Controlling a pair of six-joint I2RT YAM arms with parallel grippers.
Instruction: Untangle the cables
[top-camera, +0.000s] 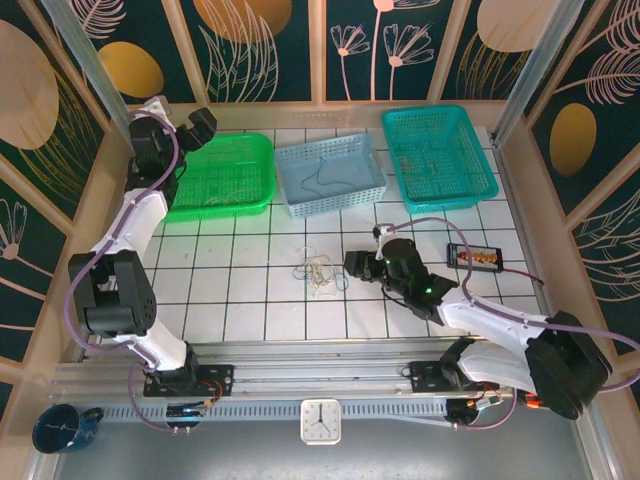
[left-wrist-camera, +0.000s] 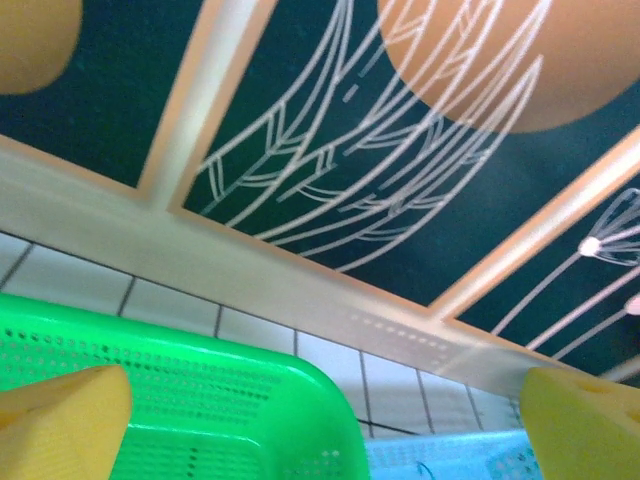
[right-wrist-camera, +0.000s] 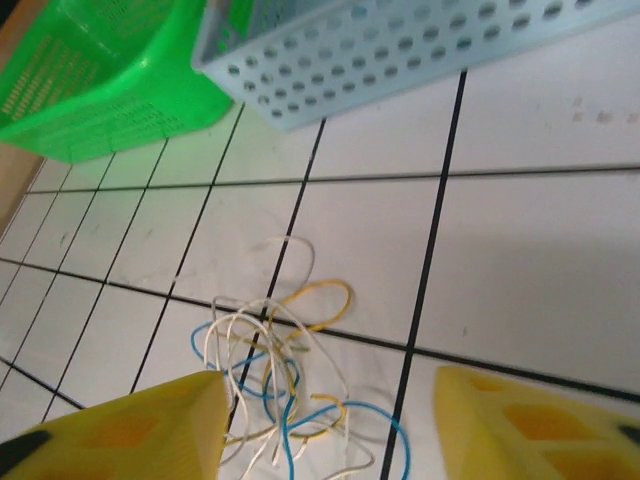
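From above, the left arm is rearing up and reaching far back, with the left claw (top-camera: 200, 125) hanging over the far edge of the bright green perforated plastic basket (top-camera: 225, 178). The right arm is lying low, stretching across the white tiled surface (top-camera: 250, 300). The right claw (top-camera: 352, 265) is pointing at a small tangle of thin dark blue, yellow and whitish cables (top-camera: 320, 272), which is lying just in front of its fingertips.

At the left wrist, the yellow fingers (left-wrist-camera: 60, 425) are standing wide apart, holding nothing, above the green basket's rim.

At the right wrist, the right claw (right-wrist-camera: 330, 400) is gaping open and empty. The cables (right-wrist-camera: 270, 350) are lying on the surface just ahead, partly between the fingers, and the pale blue perforated plastic basket (right-wrist-camera: 400, 50) is sitting well beyond.
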